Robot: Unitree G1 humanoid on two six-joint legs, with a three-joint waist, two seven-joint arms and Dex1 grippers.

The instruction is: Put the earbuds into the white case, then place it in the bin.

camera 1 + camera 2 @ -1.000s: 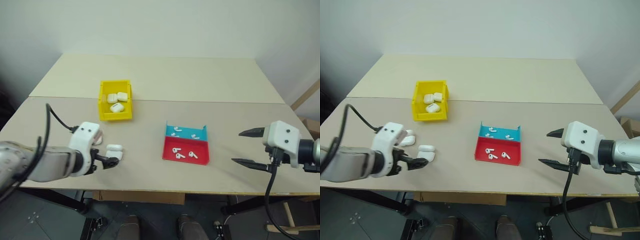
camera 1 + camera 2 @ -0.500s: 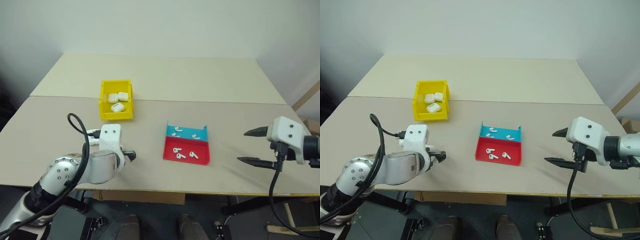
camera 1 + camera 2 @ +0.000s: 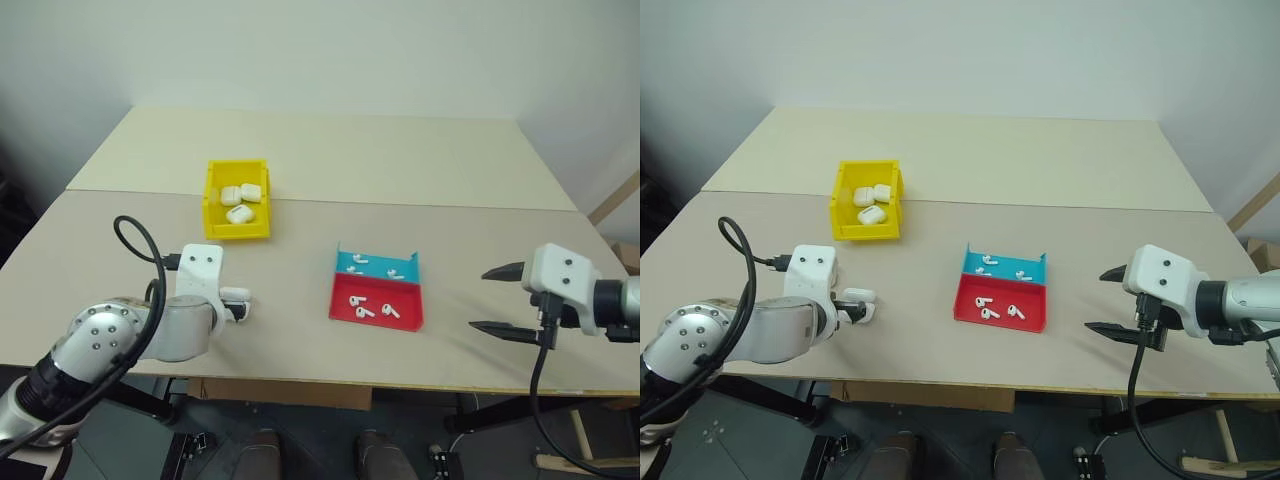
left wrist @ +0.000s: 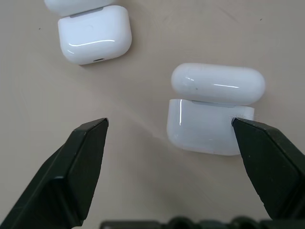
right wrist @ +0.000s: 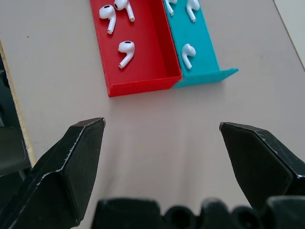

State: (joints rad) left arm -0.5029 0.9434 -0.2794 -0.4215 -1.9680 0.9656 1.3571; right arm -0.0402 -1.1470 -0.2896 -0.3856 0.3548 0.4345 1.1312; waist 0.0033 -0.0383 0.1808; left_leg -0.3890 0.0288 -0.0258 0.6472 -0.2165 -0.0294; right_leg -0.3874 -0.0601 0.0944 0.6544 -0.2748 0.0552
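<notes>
Table (image 3: 420,160): beige top, seam running side to side across it, behind the trays and the bin.
Left pincer (image 4: 171,126): jaws wide apart and empty, poised low over the table near its front-left edge; in the head views it is largely hidden behind its own wrist housing.
White case (image 4: 212,112): lies on the table between the left pincer's fingers, lid hinged open. One fingertip (image 4: 248,131) stands right at the edge of the case body; whether it touches cannot be told. The other fingertip is well clear of it.
Second case (image 4: 95,33): lies on the table just beyond the first, apart from it, outside the pincer's span; lid state cannot be told.
Bin (image 3: 213,232): yellow, upright walls, on the left half of the table just in front of the seam. It holds three white cases (image 3: 240,203).
Red tray (image 3: 375,316): shallow, near the middle of the table toward the front edge, with three earbuds (image 5: 126,50) lying loose in it.
Blue tray (image 3: 375,266): shallow, butted against the far side of the red tray, with small white earbuds in it; exact count cannot be told.
Right pincer (image 3: 505,300): jaws wide apart, empty, held above the table near its front-right corner, fingers pointing toward the trays, well apart from them.
</notes>
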